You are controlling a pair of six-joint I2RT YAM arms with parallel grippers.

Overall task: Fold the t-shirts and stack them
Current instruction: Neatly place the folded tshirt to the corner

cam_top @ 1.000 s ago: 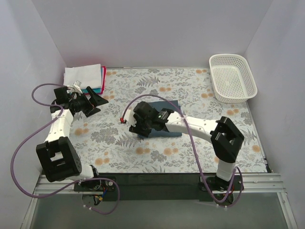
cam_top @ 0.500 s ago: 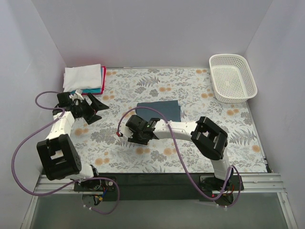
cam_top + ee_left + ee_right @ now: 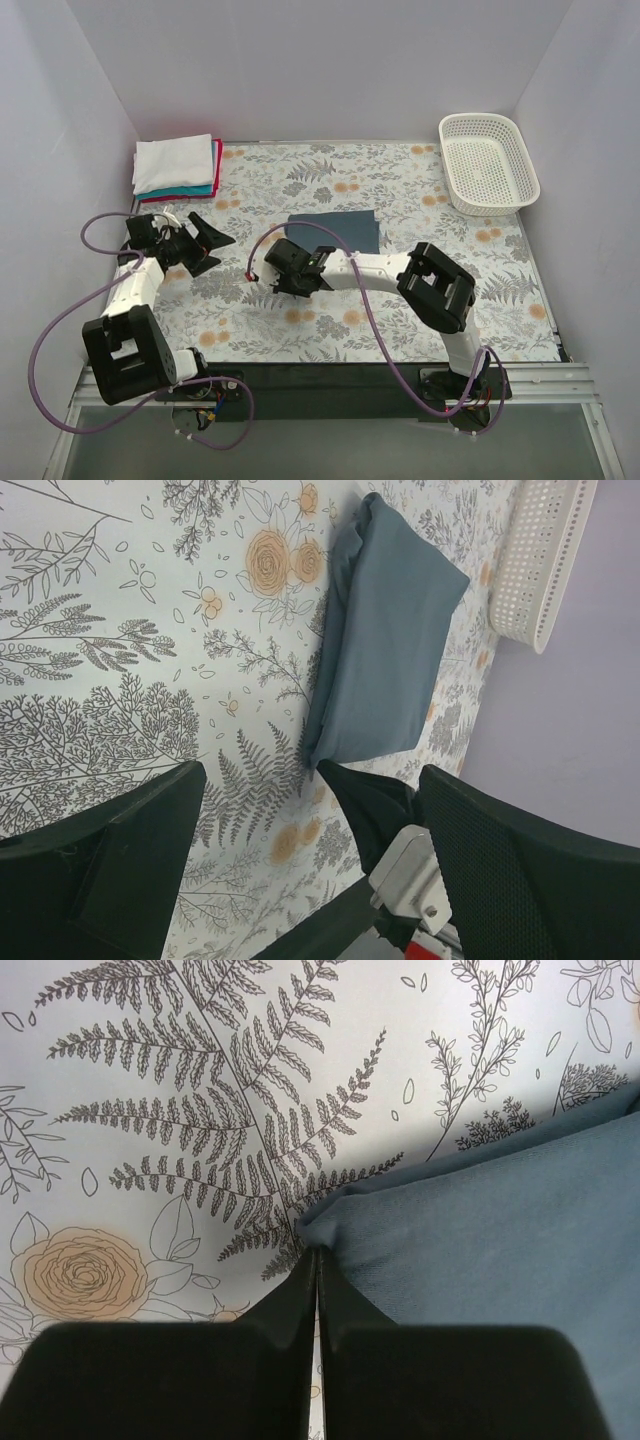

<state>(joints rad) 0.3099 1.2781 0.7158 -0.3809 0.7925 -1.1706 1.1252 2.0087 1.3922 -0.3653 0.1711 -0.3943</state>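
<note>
"Jaws on the right gripper were pressed together. Where was the blue shirt?"

"Its corner lay right at their tips. It looked soft and floppy; best pinched there."

The top camera looks down from behind over the whole table. The left wrist camera views the blue shirt from afar, the right one close up.

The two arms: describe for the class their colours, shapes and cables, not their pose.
The left arm and right arm match: white tubular links joined by boxy black joints. A thin purple cable loops loosely along each. The left gripper and right gripper are black, with flat, tapering fingers.
</note>
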